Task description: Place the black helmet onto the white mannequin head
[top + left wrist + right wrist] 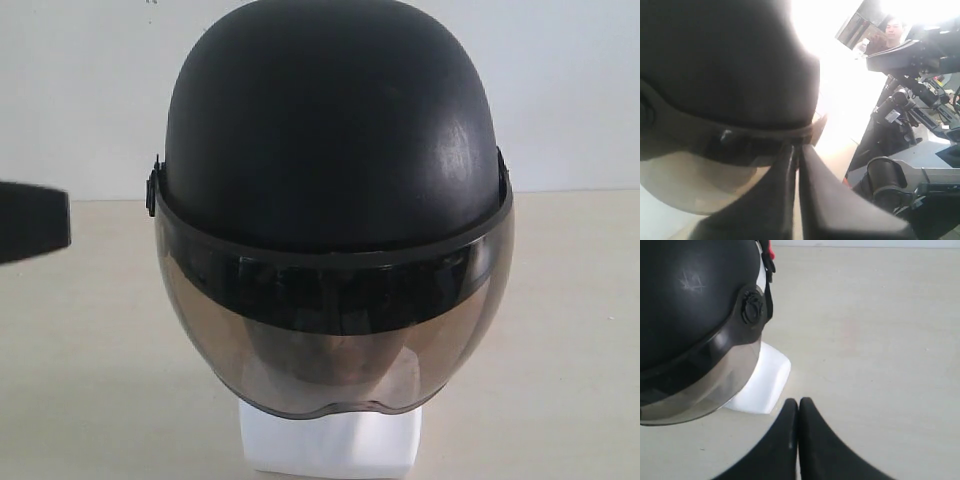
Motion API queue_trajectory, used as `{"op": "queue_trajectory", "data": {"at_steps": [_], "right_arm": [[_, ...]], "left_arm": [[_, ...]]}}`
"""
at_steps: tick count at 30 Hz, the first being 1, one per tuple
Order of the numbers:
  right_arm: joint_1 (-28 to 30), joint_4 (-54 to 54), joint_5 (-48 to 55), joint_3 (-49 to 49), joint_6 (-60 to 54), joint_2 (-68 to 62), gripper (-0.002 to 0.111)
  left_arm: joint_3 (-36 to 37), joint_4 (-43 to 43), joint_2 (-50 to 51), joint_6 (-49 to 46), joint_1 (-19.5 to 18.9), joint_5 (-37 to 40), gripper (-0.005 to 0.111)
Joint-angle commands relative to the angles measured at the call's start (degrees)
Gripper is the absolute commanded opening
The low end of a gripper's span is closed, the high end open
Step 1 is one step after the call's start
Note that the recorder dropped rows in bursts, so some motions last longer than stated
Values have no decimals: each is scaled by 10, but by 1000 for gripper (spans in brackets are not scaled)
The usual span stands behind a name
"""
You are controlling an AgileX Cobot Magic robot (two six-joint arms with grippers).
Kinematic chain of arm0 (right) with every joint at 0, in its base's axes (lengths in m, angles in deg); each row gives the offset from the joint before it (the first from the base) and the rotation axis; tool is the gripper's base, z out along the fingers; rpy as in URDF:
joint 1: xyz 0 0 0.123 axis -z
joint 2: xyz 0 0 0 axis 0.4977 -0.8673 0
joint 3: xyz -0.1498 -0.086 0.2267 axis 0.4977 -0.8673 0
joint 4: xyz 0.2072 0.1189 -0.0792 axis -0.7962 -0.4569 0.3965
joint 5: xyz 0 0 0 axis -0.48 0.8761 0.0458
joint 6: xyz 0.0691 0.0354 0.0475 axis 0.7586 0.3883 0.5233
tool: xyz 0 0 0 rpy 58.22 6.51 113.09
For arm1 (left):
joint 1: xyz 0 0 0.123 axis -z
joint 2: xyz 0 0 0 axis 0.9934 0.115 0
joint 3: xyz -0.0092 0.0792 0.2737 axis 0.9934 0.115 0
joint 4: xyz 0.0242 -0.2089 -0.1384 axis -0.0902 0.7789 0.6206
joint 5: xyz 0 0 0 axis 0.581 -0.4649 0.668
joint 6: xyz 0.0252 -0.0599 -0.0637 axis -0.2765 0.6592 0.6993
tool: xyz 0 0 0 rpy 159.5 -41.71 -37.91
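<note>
Found helmet seated over head, visor down across face, white base showing beneath on tabletop. Noted left tool pinched closed, empty, tips near helmet rim; right tool likewise closed, empty, clear of helmet.

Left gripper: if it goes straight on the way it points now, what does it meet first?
Probably the black helmet, at its lower rim: the shut left gripper points right at it. The gap between them is unclear.
</note>
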Motion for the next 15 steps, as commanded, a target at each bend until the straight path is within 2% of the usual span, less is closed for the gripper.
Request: {"op": "queue_trajectory", "data": {"at_steps": [1, 8, 15], "right_arm": [[0, 19, 16, -2, -9, 45, 0], [0, 15, 30, -2, 0, 88, 0], [0, 15, 30, -2, 0, 93, 0]], "left_arm": [[43, 0, -61, 5, -1, -1, 4], [65, 0, -131, 3, 1, -1, 4], [65, 0, -145, 2, 1, -1, 4]]}}
